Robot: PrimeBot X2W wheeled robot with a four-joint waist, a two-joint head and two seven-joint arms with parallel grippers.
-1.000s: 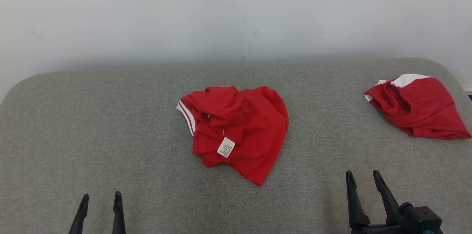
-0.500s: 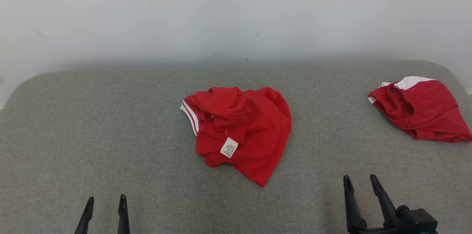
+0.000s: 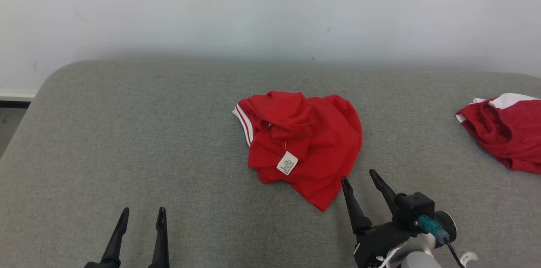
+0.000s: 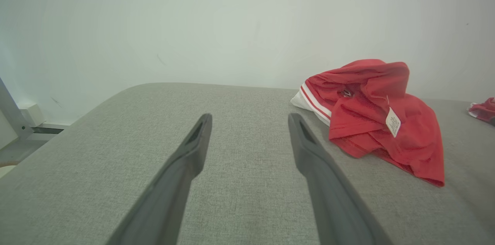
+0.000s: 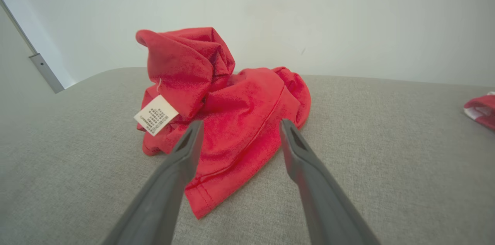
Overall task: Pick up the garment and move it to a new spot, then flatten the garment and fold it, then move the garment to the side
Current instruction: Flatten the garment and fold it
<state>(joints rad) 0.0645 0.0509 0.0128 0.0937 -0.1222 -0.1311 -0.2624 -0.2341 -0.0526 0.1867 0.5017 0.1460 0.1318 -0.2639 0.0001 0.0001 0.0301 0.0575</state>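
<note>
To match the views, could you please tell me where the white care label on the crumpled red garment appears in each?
Head view: white care label just right of centre.
Left wrist view: label at right, mid-height.
Right wrist view: label left of centre.
Shared landmark: second red-and-white garment at each right edge.

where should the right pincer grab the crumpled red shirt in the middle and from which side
Likely the hemmed edge on its near right side. The crumpled red shirt lies bunched in a heap, and that edge sits flat on the grey cushion, facing the open right pincer. Come in low from the robot's near right.
</note>
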